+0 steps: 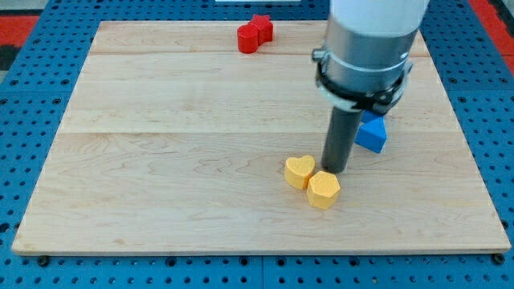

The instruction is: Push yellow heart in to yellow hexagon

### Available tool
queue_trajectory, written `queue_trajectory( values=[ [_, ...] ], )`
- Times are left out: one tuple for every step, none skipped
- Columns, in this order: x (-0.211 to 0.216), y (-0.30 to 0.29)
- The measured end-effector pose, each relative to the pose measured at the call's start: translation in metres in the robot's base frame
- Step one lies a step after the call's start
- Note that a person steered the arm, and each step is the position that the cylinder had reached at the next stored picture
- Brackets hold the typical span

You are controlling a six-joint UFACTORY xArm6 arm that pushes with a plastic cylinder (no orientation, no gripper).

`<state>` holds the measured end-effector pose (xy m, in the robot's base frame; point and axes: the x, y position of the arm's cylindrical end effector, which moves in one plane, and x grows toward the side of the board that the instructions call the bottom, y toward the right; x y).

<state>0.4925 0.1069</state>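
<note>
The yellow heart (299,171) lay on the wooden surface (161,160) toward the view's bottom centre, touching the yellow hexagon (324,190) at its lower right. My tip (335,169) rested just to the right of the heart and just above the hexagon; the end effector was a plain rod with nothing to open or close, and it held nothing. A blue block (372,133) sat just right of the rod, and two touching red blocks (254,34) lay near the view's top edge.

My tip (335,170) stands just above touching yellow heart (299,170) and yellow hexagon (324,189).
</note>
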Motion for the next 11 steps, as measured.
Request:
queue_trajectory(
  values=[
    [-0.037, -0.016],
    [-0.001, -0.046],
    [0.019, -0.044],
    [0.019, -0.054],
    [0.01, -0.081],
    [0.011, -0.119],
    [0.034, -0.163],
    [0.036, -0.134],
    [0.048, -0.106],
    [0.062, -0.037],
    [0.062, 0.0]
  ],
)
